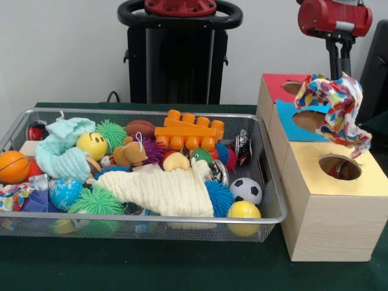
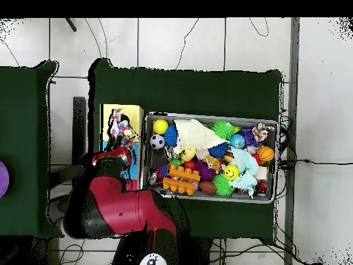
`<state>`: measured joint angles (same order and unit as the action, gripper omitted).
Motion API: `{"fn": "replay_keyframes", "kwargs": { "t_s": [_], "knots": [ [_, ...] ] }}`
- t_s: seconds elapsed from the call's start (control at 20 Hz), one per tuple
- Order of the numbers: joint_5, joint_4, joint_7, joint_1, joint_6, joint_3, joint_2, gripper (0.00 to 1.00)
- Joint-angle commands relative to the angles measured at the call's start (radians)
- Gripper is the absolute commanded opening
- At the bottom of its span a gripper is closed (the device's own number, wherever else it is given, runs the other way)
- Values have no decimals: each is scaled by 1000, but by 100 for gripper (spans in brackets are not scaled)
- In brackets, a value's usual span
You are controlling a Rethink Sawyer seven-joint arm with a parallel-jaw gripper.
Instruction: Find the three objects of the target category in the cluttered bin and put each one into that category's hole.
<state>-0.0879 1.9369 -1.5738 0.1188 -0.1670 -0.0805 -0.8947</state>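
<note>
Polka-dotted cloth (image 1: 337, 109) hangs at the right of the front view, bunched and draped from under the red arm's end, its lower folds dangling just above the round hole (image 1: 339, 167) in the yellow-topped box (image 1: 333, 212); from overhead the same cloth (image 2: 121, 128) shows as a bright scrap over the boxes at centre left. The gripper (image 2: 121, 141) is buried in the folds, and its pincer is clamped on the fabric. Behind the yellow box sit a blue-topped box (image 1: 290, 127) and a red-topped box (image 1: 273, 91), each with its own round cut-out. The wire mesh bin (image 1: 151, 225) fills the left and centre of the front view, touching or just beside the boxes. Another dotted cloth piece (image 1: 11, 195) lies at the bin's lower left corner. A cream muslin cloth (image 1: 163, 191) sprawls across the middle, a mint-green cloth (image 1: 60, 151) curls at the upper left, and around them lie an orange toy brick (image 1: 188, 132), a yellow smiley ball (image 1: 92, 145), a small soccer ball (image 1: 246, 190), a plain yellow ball (image 1: 244, 213), a mini basketball (image 1: 12, 167), a globe ball (image 1: 63, 193) and green spiky balls (image 1: 97, 203). No writing or brand can be read on anything.
</note>
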Motion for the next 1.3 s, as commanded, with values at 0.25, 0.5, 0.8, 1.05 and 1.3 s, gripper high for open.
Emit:
{"fn": "replay_keyframes", "kwargs": {
  "t_s": [0.25, 0.5, 0.8, 1.05, 1.3],
  "knots": [
    [39, -57, -179, -16, -45, -7, 106, 0],
    [30, -112, -96, 50, 100, -92, 192, 0],
    [18, -131, -105, 59, 136, -92, 241, 0],
    [27, -150, -129, 75, 87, -98, 287, 0],
    [26, -147, -155, 53, 60, -54, 284, 0]
  ]
}}
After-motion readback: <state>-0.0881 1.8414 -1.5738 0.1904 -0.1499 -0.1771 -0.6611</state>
